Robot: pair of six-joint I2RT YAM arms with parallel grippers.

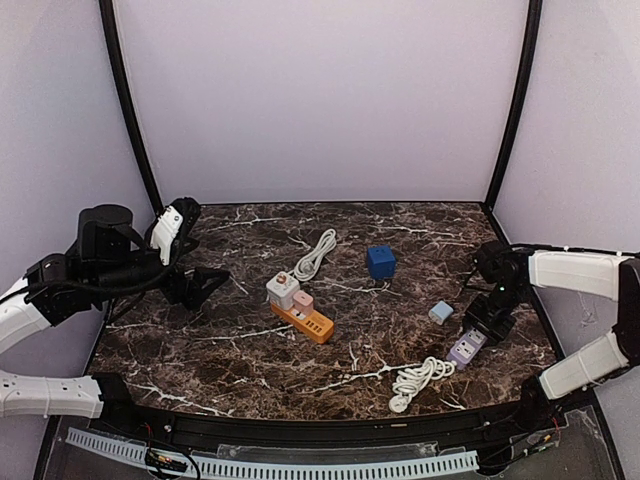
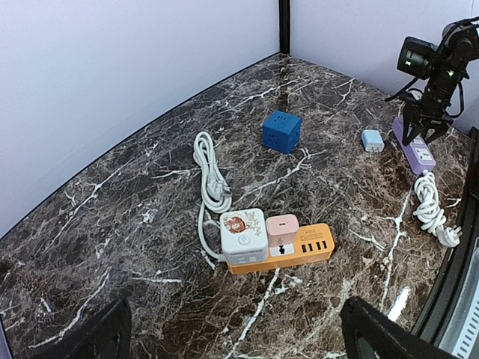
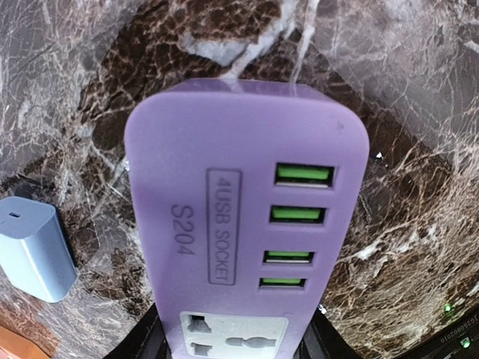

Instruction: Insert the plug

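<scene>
A purple power strip point(image 1: 467, 347) lies at the right of the marble table, its white cord point(image 1: 420, 380) coiled in front. In the right wrist view the purple strip point(image 3: 247, 209) fills the frame, showing green USB ports and one socket. My right gripper point(image 1: 490, 322) stands over its far end, with the dark fingers point(image 3: 146, 340) pressed against both of its sides. A light blue plug adapter point(image 1: 440, 312) lies loose just left of the strip and also shows in the right wrist view point(image 3: 34, 247). My left gripper point(image 1: 195, 285) is open and empty at the left, well apart from everything.
An orange power strip point(image 1: 312, 324) lies mid-table, carrying a white cube adapter point(image 1: 282, 288) and a pink adapter point(image 1: 303, 301). Its white cable point(image 1: 315, 255) is bundled behind it. A blue cube socket point(image 1: 380, 261) sits behind centre. Walls enclose the table.
</scene>
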